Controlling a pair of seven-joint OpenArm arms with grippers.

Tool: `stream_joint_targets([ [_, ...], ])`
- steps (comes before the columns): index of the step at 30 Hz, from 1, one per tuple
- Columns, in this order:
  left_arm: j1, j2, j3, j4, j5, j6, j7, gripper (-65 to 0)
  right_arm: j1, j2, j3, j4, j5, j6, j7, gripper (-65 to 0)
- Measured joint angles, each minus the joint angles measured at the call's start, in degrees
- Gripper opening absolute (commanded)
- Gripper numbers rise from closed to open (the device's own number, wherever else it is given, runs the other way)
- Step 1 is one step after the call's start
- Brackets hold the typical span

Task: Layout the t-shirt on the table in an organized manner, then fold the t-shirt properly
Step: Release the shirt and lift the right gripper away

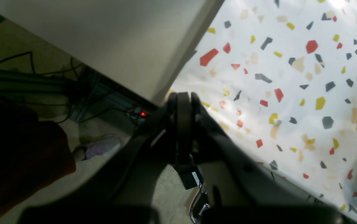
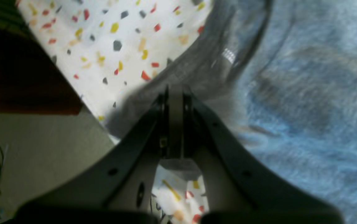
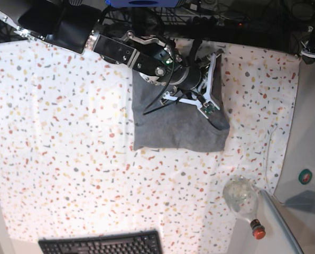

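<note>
The grey t-shirt (image 3: 173,124) lies folded into a rough rectangle on the speckled table (image 3: 67,159), toward the back middle. My right arm reaches in from the back left. My right gripper (image 3: 206,92) sits at the shirt's right edge. In the right wrist view that gripper (image 2: 175,91) is shut, with a raised fold of the t-shirt (image 2: 306,93) at its fingertips. My left gripper (image 1: 183,98) is shut with nothing in it. It hangs over the table (image 1: 290,93) by its edge.
A clear bottle with a red cap (image 3: 243,200) lies at the table's front right. A black keyboard (image 3: 102,244) sits at the front edge. A plain grey side surface (image 3: 312,132) runs along the right. In the left wrist view, cables and a shoe (image 1: 102,147) lie on the floor.
</note>
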Motion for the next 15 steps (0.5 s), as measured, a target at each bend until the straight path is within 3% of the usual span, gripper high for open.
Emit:
stream_joint_targets([
  [5,0.0,0.0,0.1,0.0,0.0,0.0,0.0,-65.0,0.8,2.0,4.6,0.0,-0.6,-0.6,0.5,-65.0],
  [9,-0.2,0.0,0.2,0.0,0.0,0.0,0.0,-65.0,0.7,1.4,4.6,-3.5,-0.2,-0.2,0.5,-65.0],
  [15,-0.2,0.0,0.7,0.2,0.0,0.0,0.0,-65.0,0.6,0.2,-2.5,-6.4,-0.3,-0.6,0.6,-65.0],
])
